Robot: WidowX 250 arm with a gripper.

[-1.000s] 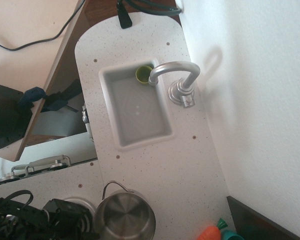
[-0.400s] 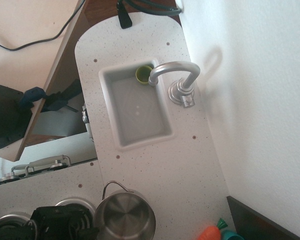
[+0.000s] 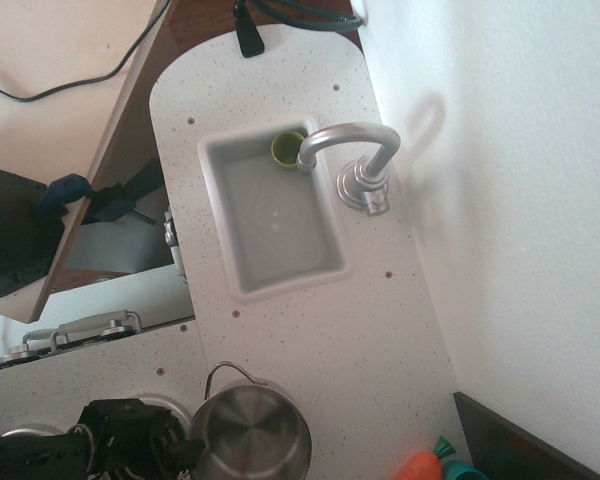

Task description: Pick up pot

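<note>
Approach step: gripper [image 3: 175, 450], jaw state unclear, sits at the pot's [image 3: 248, 436] nine o'clock; next it must close on the rim

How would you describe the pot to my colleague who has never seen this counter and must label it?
Start at the white sink in the speckled counter and follow the counter down to the bottom edge of the picture. The pot stands there, just beside the black gripper. It is round, shiny steel with a thin wire loop handle, unlike the small yellow-green cup under the curved faucet.
</note>
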